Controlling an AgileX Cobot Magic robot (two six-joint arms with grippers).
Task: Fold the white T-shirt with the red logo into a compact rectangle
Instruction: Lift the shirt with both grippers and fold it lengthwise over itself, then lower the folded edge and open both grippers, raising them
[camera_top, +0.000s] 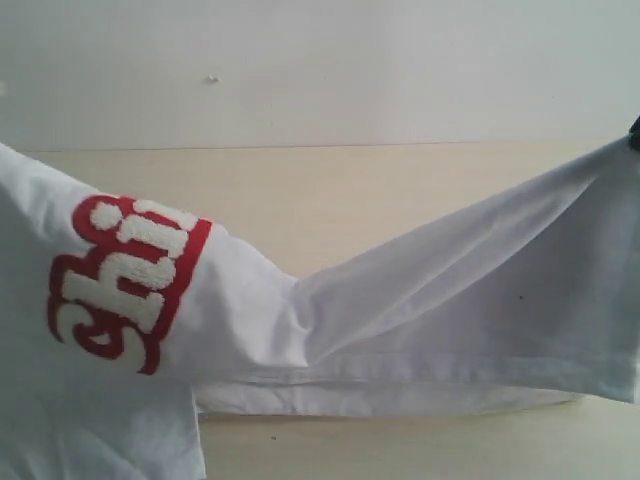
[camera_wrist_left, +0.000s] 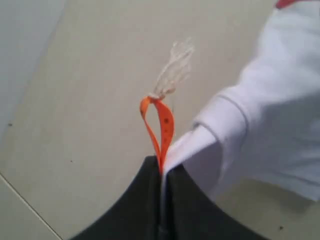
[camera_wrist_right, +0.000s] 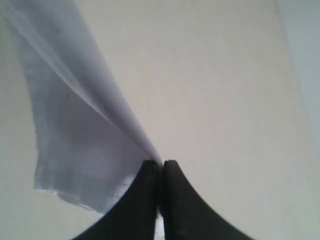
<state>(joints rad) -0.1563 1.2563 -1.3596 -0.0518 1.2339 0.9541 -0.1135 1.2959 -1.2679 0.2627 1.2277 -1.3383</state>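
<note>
The white T-shirt (camera_top: 430, 300) hangs lifted above the table, stretched between both sides of the exterior view. Its red logo (camera_top: 125, 280) with puffy white letters shows on the raised left part. My left gripper (camera_wrist_left: 163, 167) is shut on the shirt's collar edge (camera_wrist_left: 220, 125), right beside the orange neck tag (camera_wrist_left: 160, 125); it is out of the exterior view. My right gripper (camera_wrist_right: 161, 164) is shut on a thin pinch of the shirt's cloth (camera_wrist_right: 75, 135), with the hem hanging below. Only a dark tip of the right gripper (camera_top: 634, 132) shows at the exterior view's right edge.
A pale wooden tabletop (camera_top: 330, 190) lies under the shirt, with a white wall (camera_top: 320, 60) behind it. A frayed white string (camera_wrist_left: 175, 70) dangles from the neck tag.
</note>
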